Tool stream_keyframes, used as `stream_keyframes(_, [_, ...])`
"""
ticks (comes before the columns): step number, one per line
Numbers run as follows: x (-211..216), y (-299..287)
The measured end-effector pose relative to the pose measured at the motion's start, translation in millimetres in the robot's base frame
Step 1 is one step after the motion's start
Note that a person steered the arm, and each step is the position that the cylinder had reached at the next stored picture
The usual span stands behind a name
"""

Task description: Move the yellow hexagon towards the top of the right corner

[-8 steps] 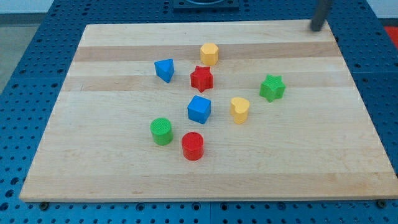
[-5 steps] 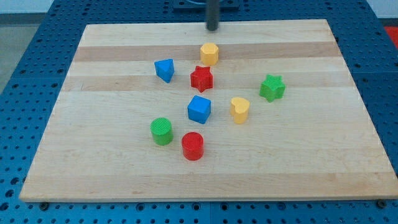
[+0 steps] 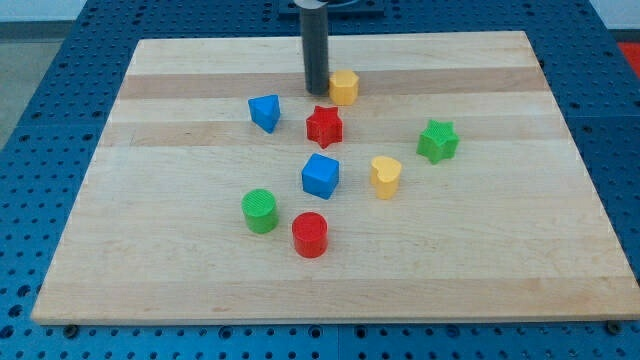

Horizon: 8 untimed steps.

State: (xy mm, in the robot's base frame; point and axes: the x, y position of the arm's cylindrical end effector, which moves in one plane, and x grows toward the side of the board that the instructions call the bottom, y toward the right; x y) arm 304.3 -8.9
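My tip (image 3: 317,91) sits just left of the yellow hexagon (image 3: 344,87), maybe touching it. It holds nothing. The red star (image 3: 324,126) is just below my tip.

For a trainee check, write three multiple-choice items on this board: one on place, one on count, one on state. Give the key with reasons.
1. Where is my tip relative to the yellow hexagon?
A. On its view-left side, close against it
B. On its view-right side
C. Far below it, by the red cylinder

2. How many blocks are on the board?
A. Six
B. Eight
C. Ten

3. How does the yellow hexagon stand with the red star?
A. Stacked on it
B. Apart, above it in the view
C. Hidden behind it

Answers:
1. A, the rod's end sits just left of the hexagon.
2. B, two each of yellow, red, blue and green.
3. B, bare wood shows between them.
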Motion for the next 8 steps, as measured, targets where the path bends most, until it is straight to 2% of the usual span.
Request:
stream_keyframes(2, [4.5, 78.9])
stream_keyframes(4, [50.9, 80.3])
stream_keyframes(6, [32.4, 148.5])
stream_keyframes(8, [-15.7, 184.2])
